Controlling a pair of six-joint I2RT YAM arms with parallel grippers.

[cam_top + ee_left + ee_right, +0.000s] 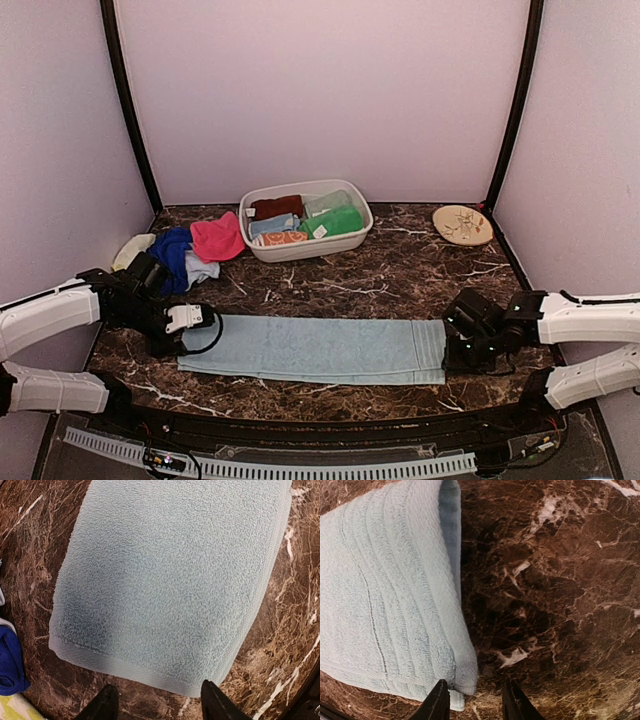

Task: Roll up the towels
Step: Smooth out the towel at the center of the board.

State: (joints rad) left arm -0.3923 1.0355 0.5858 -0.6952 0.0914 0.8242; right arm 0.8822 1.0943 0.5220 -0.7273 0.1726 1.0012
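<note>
across the near table (400,275), the pale blue towel (315,349) lies flat, not yet rolled. i have the left gripper (157,702) and right gripper (472,700) parted, empty, at its ends. other towels (215,238) wait behind, some in the tub (290,252).

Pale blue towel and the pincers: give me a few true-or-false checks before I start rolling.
1. The pale blue towel lies flat, unrolled. True.
2. The left pincer is shut on the towel's end. False: it is open, with the towel's edge just ahead of it.
3. The pink towel is in the white tub. False: it lies on the table left of the tub, beside the royal blue towel.
4. The right pincer is open at the towel's corner. True.
5. The plate carries no towel. True.
</note>
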